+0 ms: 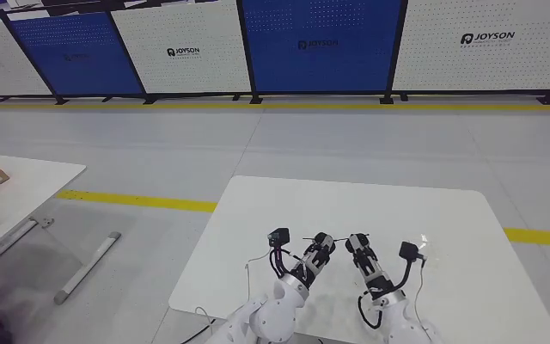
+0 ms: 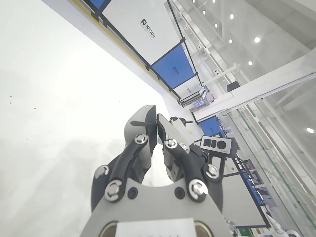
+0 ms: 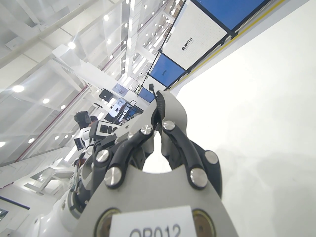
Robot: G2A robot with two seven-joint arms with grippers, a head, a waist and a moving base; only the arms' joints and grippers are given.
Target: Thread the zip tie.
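A thin black zip tie [image 1: 339,239] spans the small gap between my two grippers above the white table [image 1: 430,215]. My left gripper [image 2: 156,117] is shut on one end of the tie, and a short pointed strip [image 2: 137,123] sticks out sideways past one finger. My right gripper [image 3: 159,98] is shut on the other end, with the square head [image 3: 151,86] poking out beyond its tips. In the top view the left gripper [image 1: 322,242] and the right gripper [image 1: 356,242] stand close side by side, tips pointing away from the robot.
The white table has bare surface ahead of and beside both grippers. Its left edge [image 1: 202,249] is near the left arm. A second white table [image 1: 34,185] stands off to the left across the floor. Blue and white panels [image 1: 318,43] line the back.
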